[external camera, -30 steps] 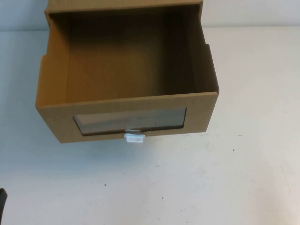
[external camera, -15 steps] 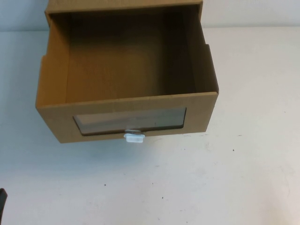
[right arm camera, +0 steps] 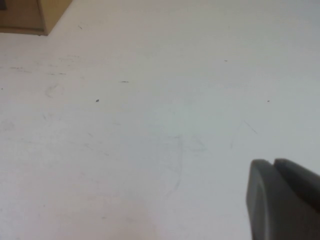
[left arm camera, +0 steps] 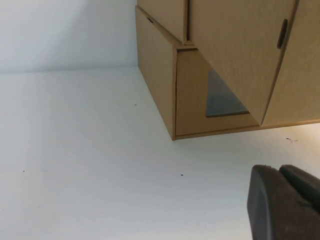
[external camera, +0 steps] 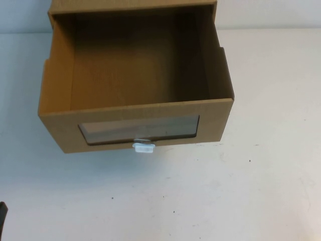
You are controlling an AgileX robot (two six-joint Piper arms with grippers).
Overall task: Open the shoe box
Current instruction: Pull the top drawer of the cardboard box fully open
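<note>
— While the left gripper (left arm camera: 277,172) is hovering low over the near left of the table (external camera: 225,191), how are its fingers sitting?

— They are pressing together with nothing between them; the right gripper (right arm camera: 274,162) is hanging over bare tabletop, away from the box's corner, likewise clamped on nothing.

— And the shoe box (external camera: 135,109)?

— It is standing farther back, left of centre, well apart from both; a white tab (external camera: 143,146) is jutting out below the front window (external camera: 140,129); the drawer (external camera: 57,70) is sticking out toward the robot, showing its brown cardboard floor.
</note>
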